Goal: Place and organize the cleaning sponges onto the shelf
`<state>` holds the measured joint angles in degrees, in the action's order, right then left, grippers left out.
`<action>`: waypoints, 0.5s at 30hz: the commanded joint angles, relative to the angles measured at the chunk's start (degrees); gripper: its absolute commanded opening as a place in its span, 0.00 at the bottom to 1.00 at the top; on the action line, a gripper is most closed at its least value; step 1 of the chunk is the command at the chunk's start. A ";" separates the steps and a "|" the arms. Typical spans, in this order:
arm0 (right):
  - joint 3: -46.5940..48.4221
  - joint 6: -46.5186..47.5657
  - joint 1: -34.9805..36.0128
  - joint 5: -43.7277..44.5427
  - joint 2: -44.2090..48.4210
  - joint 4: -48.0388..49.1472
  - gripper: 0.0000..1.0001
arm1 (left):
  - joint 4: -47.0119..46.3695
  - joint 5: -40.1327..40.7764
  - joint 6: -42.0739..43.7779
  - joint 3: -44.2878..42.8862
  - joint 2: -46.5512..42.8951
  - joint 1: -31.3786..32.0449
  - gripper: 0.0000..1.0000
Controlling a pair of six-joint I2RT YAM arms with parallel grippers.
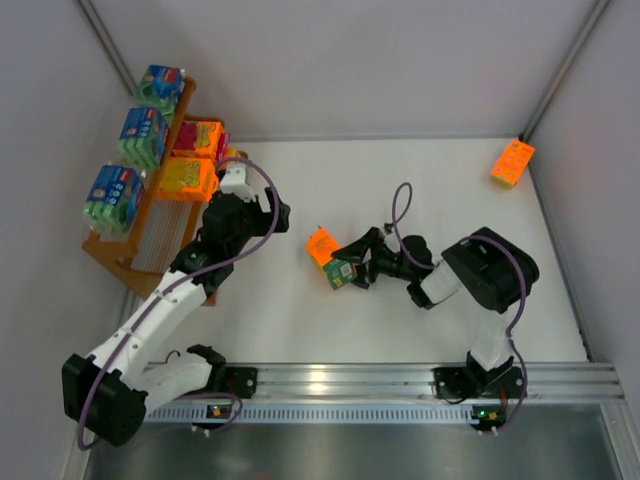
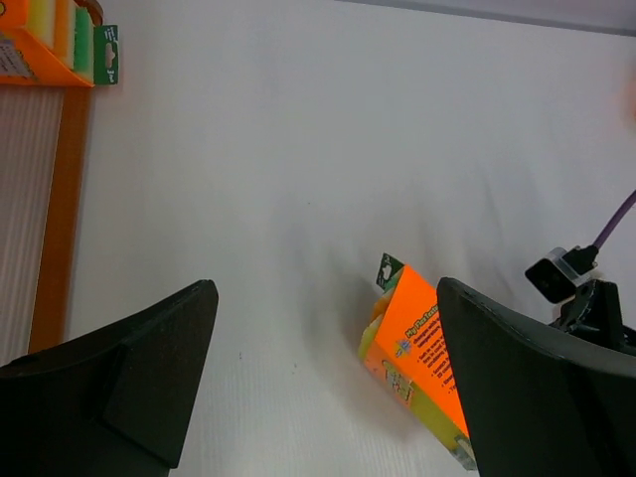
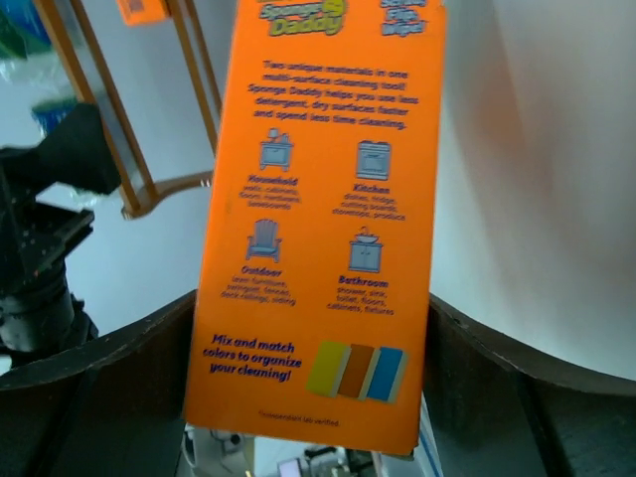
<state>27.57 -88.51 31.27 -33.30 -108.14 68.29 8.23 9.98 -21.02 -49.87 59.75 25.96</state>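
The right tool (image 1: 347, 262) pinches an orange sponge pack (image 3: 318, 229) by its long edges at the middle of the counter (image 1: 430, 180). The pack's top is cut off in the wrist view, and its lower corner seems to touch the counter. The left tool (image 2: 328, 290) stands spread, nothing between. At nine o'clock the shelf (image 1: 108, 252) carries blue-green packs (image 1: 140, 135) and orange packs (image 1: 188, 178), the latter partly hidden by the left arm (image 1: 160, 300). A lone orange pack (image 1: 512, 162) lies at two o'clock.

Three blue-green packs (image 1: 143, 135) are sitting atop the orange shelf (image 1: 110, 252), orange packs (image 1: 186, 178) below; I'm pinching a tilted orange pack (image 3: 318, 199) mid-table, a stray pack (image 1: 512, 162) lying far right.
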 commanded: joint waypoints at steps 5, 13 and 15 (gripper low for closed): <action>3.44 15.75 3.80 3.93 7.13 -6.10 0.99 | 0.56 -2.50 -2.01 2.93 0.37 -0.12 0.98; 27.17 52.72 6.35 34.77 24.36 -81.11 1.00 | 0.65 -3.56 -5.16 3.81 5.64 -0.12 0.98; 27.88 57.47 5.91 39.00 26.04 -83.66 0.99 | 0.65 -3.65 -6.05 3.99 7.22 -0.12 0.98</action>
<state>53.12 -45.65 36.47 -7.46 -86.19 4.56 9.76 6.85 -24.45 -46.54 65.78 25.96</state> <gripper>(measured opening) 0.993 0.982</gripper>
